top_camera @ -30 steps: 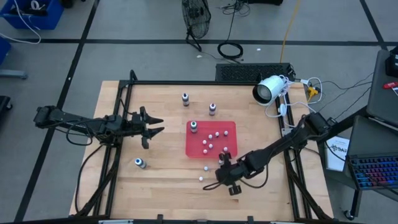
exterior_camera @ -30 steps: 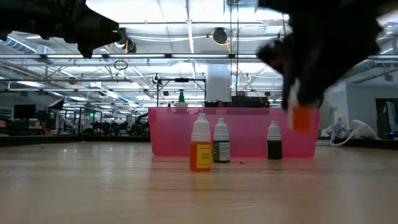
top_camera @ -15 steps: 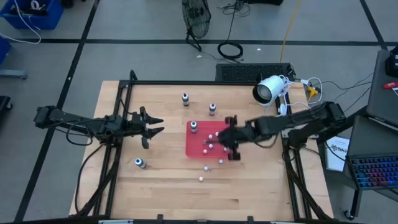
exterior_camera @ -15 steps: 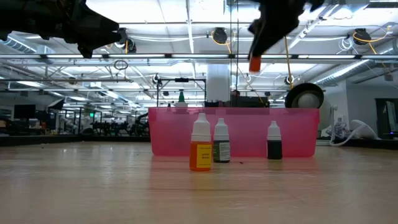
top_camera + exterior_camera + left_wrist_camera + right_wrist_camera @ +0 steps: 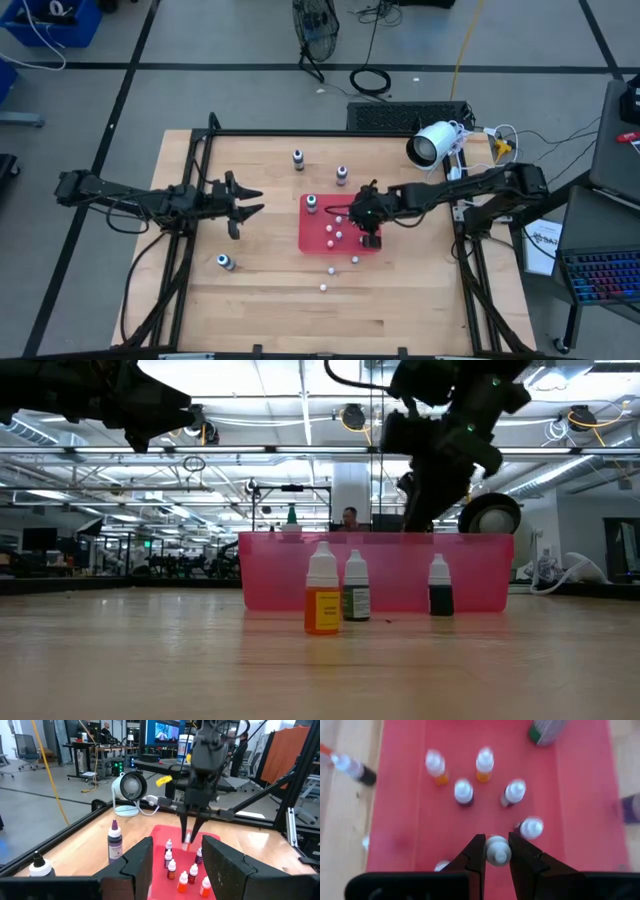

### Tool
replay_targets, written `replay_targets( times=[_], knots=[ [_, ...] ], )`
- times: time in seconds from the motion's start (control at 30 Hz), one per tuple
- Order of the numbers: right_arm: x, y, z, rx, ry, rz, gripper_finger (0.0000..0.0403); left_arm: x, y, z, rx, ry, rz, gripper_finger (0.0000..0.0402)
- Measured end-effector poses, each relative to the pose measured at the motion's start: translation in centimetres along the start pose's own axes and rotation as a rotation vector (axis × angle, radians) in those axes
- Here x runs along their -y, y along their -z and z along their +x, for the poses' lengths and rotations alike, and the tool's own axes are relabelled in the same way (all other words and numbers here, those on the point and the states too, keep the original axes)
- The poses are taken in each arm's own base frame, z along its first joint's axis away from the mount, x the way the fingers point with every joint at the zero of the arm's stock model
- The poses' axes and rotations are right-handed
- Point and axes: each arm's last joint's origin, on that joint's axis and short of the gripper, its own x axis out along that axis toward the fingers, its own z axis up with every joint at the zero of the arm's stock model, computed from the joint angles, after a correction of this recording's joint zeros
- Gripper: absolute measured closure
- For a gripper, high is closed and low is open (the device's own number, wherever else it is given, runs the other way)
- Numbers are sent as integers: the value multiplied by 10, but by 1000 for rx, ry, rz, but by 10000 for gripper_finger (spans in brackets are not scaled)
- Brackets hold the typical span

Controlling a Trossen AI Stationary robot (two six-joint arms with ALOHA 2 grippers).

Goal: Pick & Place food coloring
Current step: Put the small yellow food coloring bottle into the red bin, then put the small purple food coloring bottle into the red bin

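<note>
The red tray (image 5: 368,206) sits mid-table and holds several tiny white-capped food coloring bottles (image 5: 463,791). More bottles stand on the wood: two past the tray's far edge (image 5: 298,157) (image 5: 342,175), one near the left arm (image 5: 226,262), and a few by the tray's near edge (image 5: 333,270); the low view shows three of them, the nearest orange (image 5: 322,592). My right gripper (image 5: 365,218) hangs over the tray's right part, shut on one bottle. My left gripper (image 5: 252,203) waits open above the wood, left of the tray. My right gripper pinches a bottle by its white cap (image 5: 497,851) between the two fingers (image 5: 475,851), coming from above and pointing down (image 5: 189,836). The bottle hangs upright below the fingers among the others in the tray; whether its base touches the tray floor does not show.
A white lamp-like device (image 5: 432,143) with cables lies at the table's far right corner. A larger green-capped bottle (image 5: 312,203) stands in the tray's far left corner. Bare wood lies along the near edge and the left half. The black frame rails (image 5: 190,180) border the table.
My right gripper carried an orange-bodied bottle from the wood near the table's near edge, up and toward the far edge, then over the tray and down into it. It stayed shut on the bottle throughout. The left arm kept still.
</note>
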Motion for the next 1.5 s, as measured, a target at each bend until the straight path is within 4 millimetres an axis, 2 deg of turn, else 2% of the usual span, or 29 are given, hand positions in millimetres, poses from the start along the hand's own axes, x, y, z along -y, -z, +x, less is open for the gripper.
replay_targets(
  times=[0.17, 0.33, 0.5, 0.63, 0.77, 0.97, 1.07, 1.23, 1.5],
  knots=[
    [-1, 8, 12, 1, -25, 1, 356, 0, 1, 1, -7, -1, 2, 231],
    [-2, 7, 20, 0, -26, -7, 356, 0, 1, 1, -11, -2, 3, 231],
    [-4, 15, 38, -71, -30, -26, 356, 0, 3, 2, -20, -3, 6, 231],
    [-4, 16, 43, -89, -31, -30, 356, 0, 3, 2, -19, -2, 6, 231],
    [-4, 16, 42, -87, -29, -22, 352, 0, 3, 2, -19, -3, 6, 231],
    [-3, 13, 33, -61, -27, -5, 297, 0, 3, 2, -19, -3, 6, 231],
    [-3, 10, 26, -30, -26, -5, 282, 0, 3, 2, -19, -2, 6, 231],
    [-3, 7, 16, 9, -25, 5, 282, 0, 3, 2, -18, -3, 6, 231],
    [-7, 6, 15, 11, -32, 34, 282, 0, 3, 2, -19, -3, 6, 231]
  ],
)
